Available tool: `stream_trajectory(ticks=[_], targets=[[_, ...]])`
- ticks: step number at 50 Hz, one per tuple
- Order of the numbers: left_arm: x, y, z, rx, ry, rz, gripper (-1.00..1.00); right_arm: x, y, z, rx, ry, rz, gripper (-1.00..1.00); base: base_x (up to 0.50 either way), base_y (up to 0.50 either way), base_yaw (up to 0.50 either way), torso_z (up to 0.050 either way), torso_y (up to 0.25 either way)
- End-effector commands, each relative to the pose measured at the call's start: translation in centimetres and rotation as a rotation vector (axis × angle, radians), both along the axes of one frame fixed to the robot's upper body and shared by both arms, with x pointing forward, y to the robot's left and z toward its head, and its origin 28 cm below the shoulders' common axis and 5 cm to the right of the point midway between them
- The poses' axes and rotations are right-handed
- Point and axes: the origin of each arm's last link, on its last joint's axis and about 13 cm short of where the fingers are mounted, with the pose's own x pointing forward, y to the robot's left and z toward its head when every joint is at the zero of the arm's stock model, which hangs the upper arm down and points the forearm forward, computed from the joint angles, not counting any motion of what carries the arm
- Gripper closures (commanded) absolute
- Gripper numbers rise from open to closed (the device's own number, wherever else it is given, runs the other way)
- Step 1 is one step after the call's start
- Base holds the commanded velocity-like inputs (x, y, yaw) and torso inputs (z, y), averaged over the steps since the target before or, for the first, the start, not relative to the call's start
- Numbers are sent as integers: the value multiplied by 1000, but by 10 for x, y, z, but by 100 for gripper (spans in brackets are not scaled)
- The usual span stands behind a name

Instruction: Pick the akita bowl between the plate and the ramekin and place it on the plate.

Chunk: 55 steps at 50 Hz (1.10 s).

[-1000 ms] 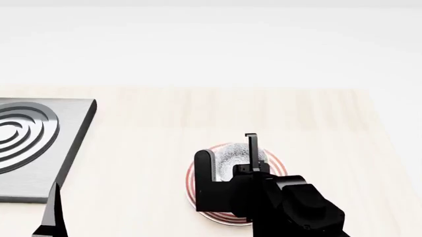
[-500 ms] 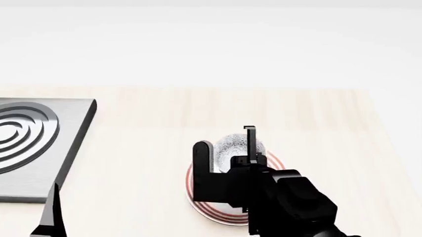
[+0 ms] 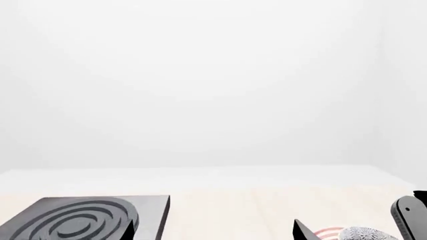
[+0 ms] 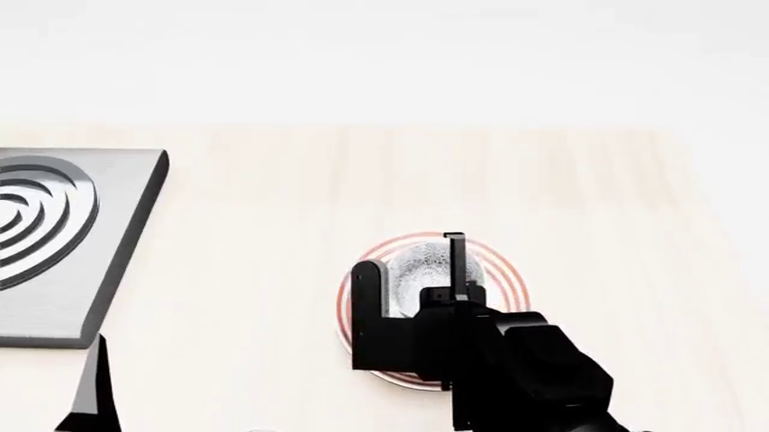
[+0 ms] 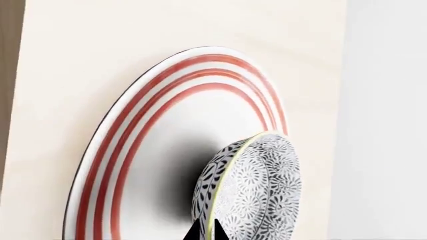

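Note:
The akita bowl (image 4: 420, 265), speckled grey and white, is tilted on its side over the plate (image 4: 505, 288), which is white with red rings. My right gripper (image 4: 412, 254) is shut on the bowl's rim. In the right wrist view its two black fingertips (image 5: 197, 234) pinch the yellowish rim of the bowl (image 5: 257, 195), which casts a dark shadow on the plate (image 5: 167, 115); whether bowl and plate touch is unclear. My left gripper (image 3: 213, 233) is open and empty, low at the head view's left. The ramekin is out of view.
A grey metal slab with concentric ring grooves (image 4: 60, 234) lies at the table's left, also seen as the slab (image 3: 87, 220) in the left wrist view. The pale wooden table ends at its far edge (image 4: 397, 128) and at the right.
The right gripper first lifted the bowl a little. The head view then shifted, so slab and plate sit higher in frame. The bowl now shows within the plate's rings.

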Motion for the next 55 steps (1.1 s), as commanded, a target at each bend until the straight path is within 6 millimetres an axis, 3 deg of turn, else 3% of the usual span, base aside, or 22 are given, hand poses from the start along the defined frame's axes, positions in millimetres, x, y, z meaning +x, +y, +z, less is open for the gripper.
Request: stream_trajectory(ticks=[1,3,4,23,33,40,49,55], targets=[[1,1,1,3,-13,3,-100,1,8,2,-21,20,18,100,0,0,0,0,0],[1,1,1,3,-12,3,-100,0,8,2,-21,22,17,100,0,0,0,0,0],[1,1,1,2,-13,3,-100,0,8,3,-22,20,20,-100,0,0,0,0,0],[0,1,2,0,-15,1,-100,-9,5,20,-42,9,24,-100,0,0,0,0,0],[-3,-2,6,5,-23,-14,-100,-29,0,44,-38,-26,33,-100,0,0,0,0,0],[-5,-6,11,10,-37,-29,-100,-46,-3,72,-18,-59,39,-100,0,0,0,0,0],[-8,-8,16,13,-49,-41,-100,-71,-8,90,11,-81,59,-100,0,0,0,0,0],[-8,-7,18,11,-60,-33,-100,-92,-12,105,164,-221,93,-100,0,0,0,0,0]])
